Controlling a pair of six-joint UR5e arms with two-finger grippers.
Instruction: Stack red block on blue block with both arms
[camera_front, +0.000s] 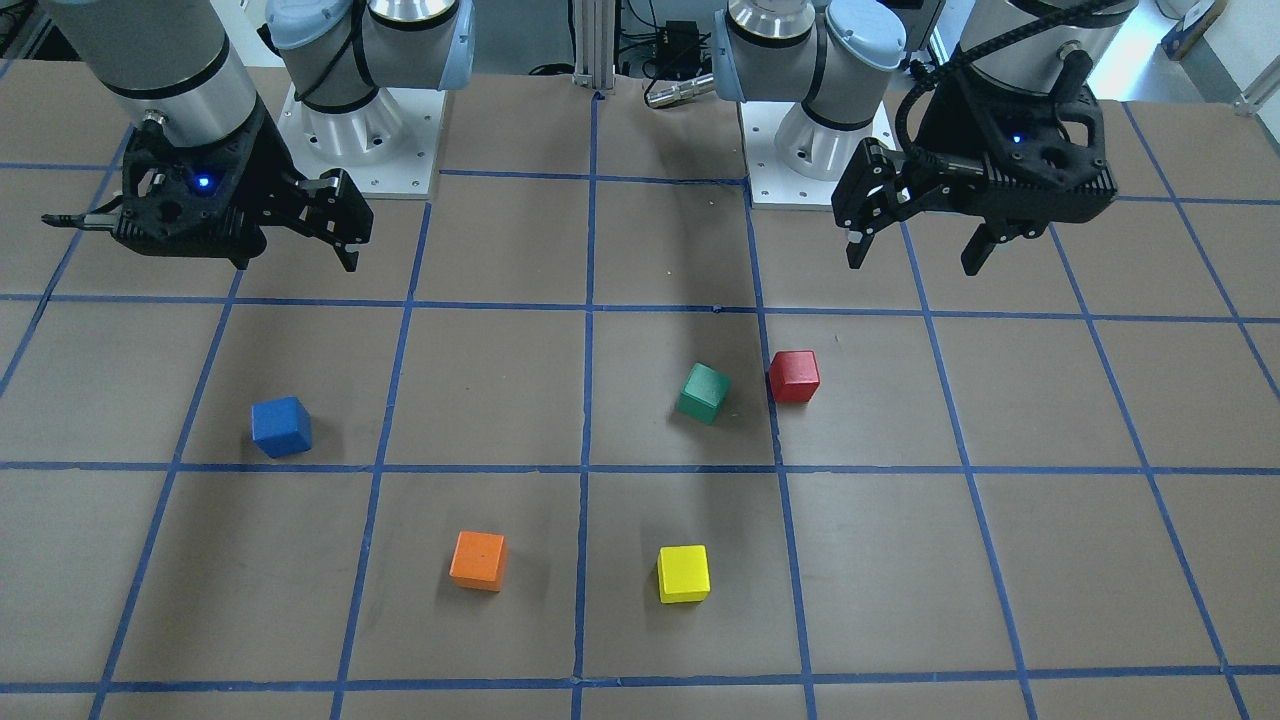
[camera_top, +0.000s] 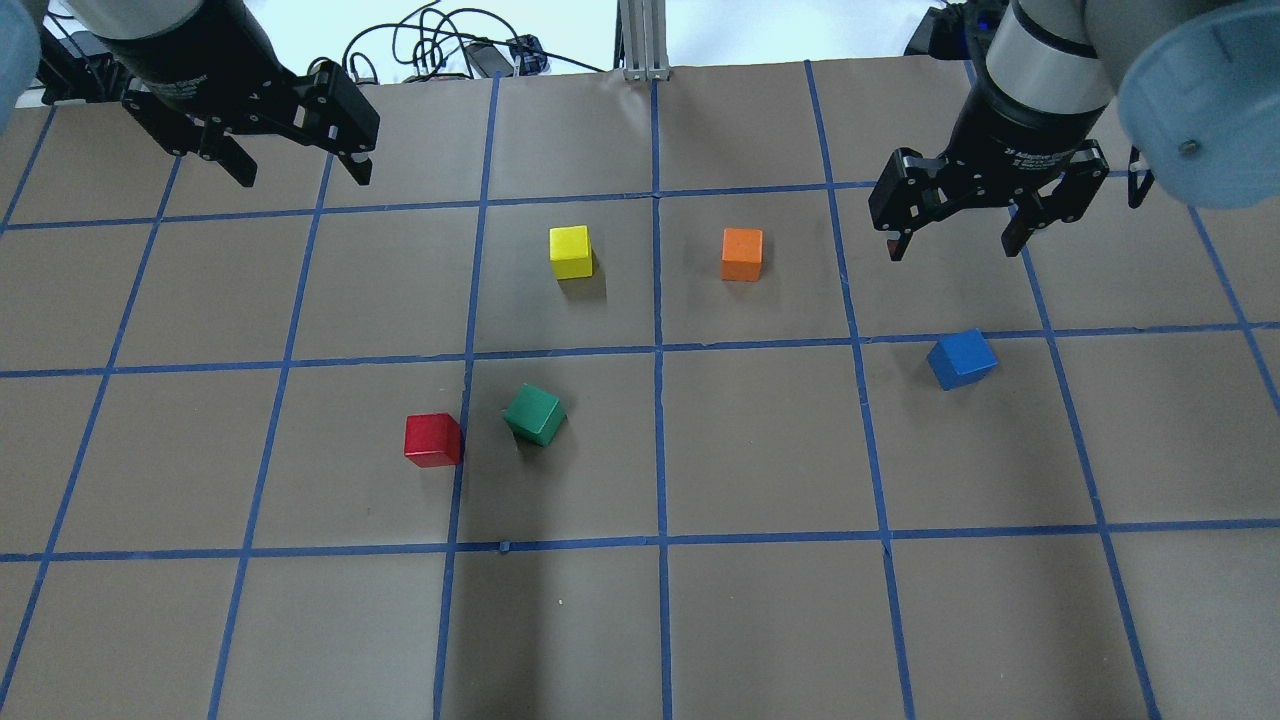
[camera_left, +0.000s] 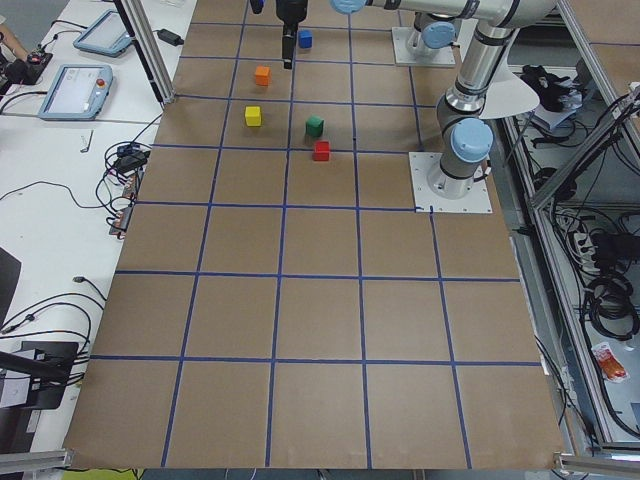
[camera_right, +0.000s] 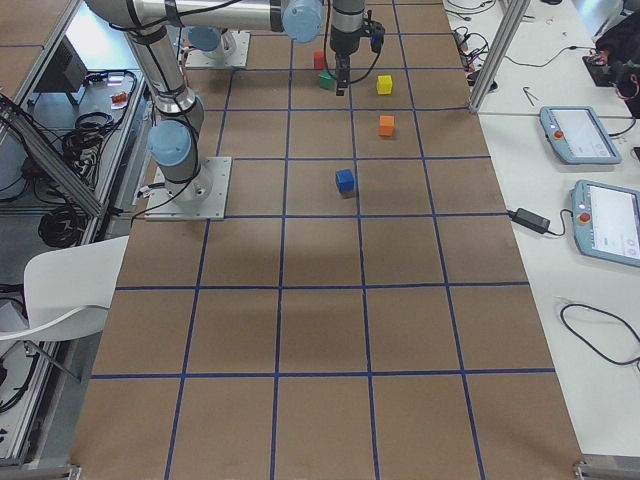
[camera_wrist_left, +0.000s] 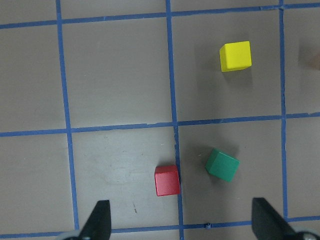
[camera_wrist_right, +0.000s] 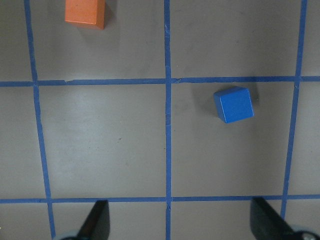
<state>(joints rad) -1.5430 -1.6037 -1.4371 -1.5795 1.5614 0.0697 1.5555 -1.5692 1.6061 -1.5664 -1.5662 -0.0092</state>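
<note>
The red block (camera_top: 432, 440) lies on the brown table, left of centre, and also shows in the front view (camera_front: 795, 376) and the left wrist view (camera_wrist_left: 167, 180). The blue block (camera_top: 961, 359) lies at the right, also in the front view (camera_front: 281, 427) and the right wrist view (camera_wrist_right: 233, 104). My left gripper (camera_top: 300, 172) (camera_front: 912, 263) is open and empty, above the table beyond the red block. My right gripper (camera_top: 952, 247) (camera_front: 295, 262) is open and empty, above the table just beyond the blue block.
A green block (camera_top: 534, 414) lies tilted close beside the red one, apart from it. A yellow block (camera_top: 571, 252) and an orange block (camera_top: 742, 254) lie farther out. Blue tape lines grid the table (camera_top: 760, 620).
</note>
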